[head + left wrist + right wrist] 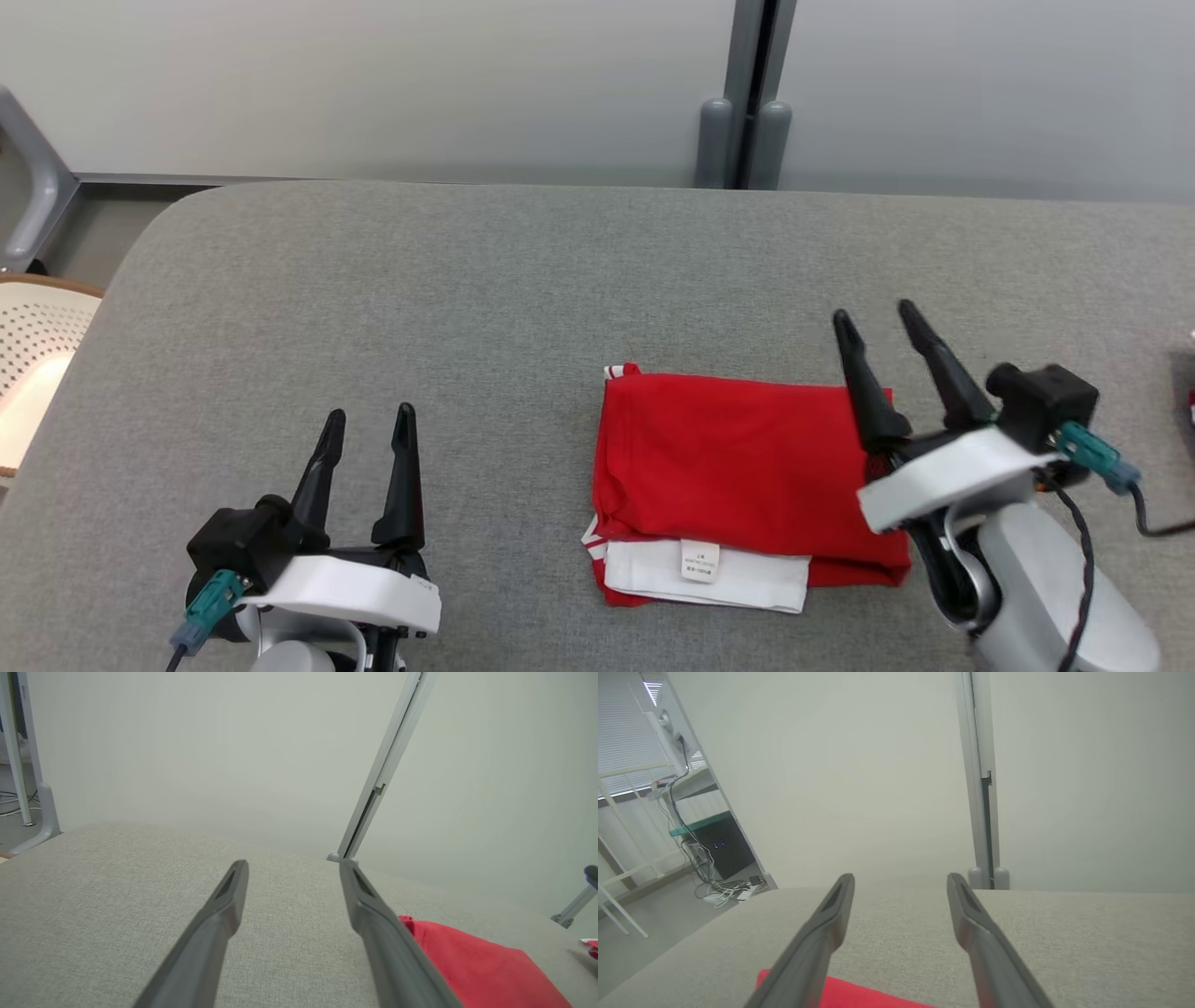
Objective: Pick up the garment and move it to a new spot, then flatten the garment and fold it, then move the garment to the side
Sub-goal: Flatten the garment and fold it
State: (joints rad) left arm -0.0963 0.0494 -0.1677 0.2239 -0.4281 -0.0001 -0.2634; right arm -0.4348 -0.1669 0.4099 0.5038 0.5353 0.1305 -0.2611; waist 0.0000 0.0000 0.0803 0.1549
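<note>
1. Head view: our right gripper (874, 313) hangs wide open and empty over the right edge of the folded red shirt (738, 457). Our left gripper (371, 413), equally wide and empty, sits well to the shirt's left.
2. Left wrist view: the shirt lies just right of the open jaws.
3. Right wrist view: the shirt lies low, beneath the jaws. We judge the folding done; next we must pinch the stack and shift it aside.

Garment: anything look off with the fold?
Slightly untidy. The folded red garment lies flat on the grey table, but a white layer with its label sticks out past the near edge, and striped trim pokes out at the far left corner, so edges aren't flush. The left hand and right hand are open, holding nothing.
</note>
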